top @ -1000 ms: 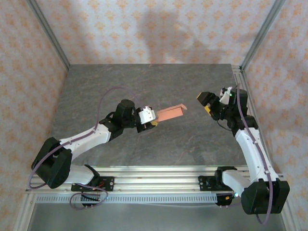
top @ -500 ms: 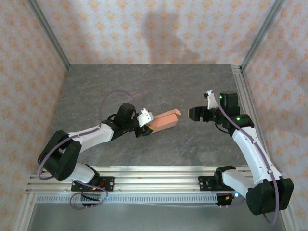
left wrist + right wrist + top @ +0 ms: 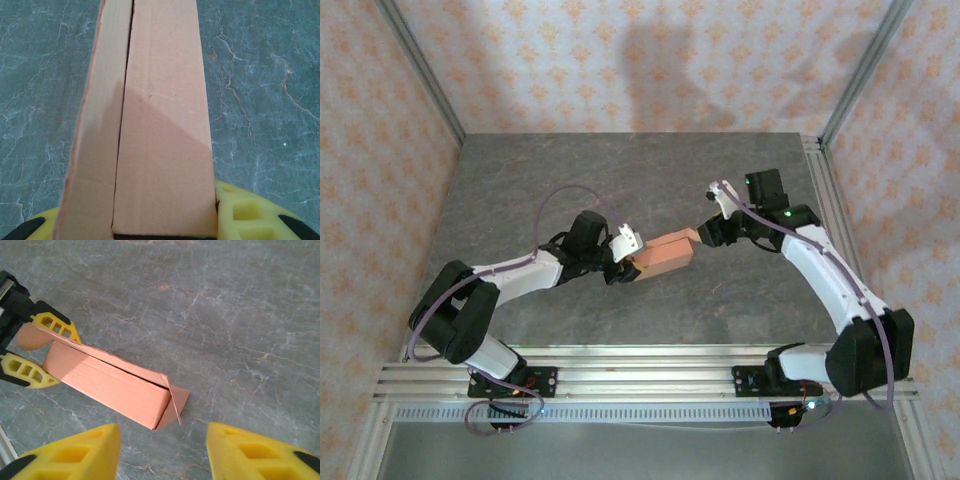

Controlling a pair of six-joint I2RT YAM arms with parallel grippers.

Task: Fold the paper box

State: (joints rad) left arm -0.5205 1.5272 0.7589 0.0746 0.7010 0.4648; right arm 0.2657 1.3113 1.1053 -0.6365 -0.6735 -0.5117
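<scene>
Grey, marble-veined table is spread beneath both arms, and an aluminium rail is fixed along its near edge, well to the near side of the paper box. A purple cable is looped over the arm reaching in from the box's left.

The left gripper is clamped on the box's left end. In the left wrist view its yellow pads are pressed against either side of the paper box, which is seen as a long, narrow salmon-orange form. A dark seam is drawn lengthwise between two of its panels.

From the right wrist camera the paper box is shown as a partly folded tube. The left gripper is closed on its far end, where a rounded tab is raised. At the end nearer the camera a small flap is left standing open. Whether the lower edge is resting on the table cannot be told.

The right gripper is held just beside the box's right end. Its jaws are partly open and nothing is gripped between them. The box is not being touched by it.

Beyond the box, a wallpapered wall with a pale orange pattern is set behind the table.
</scene>
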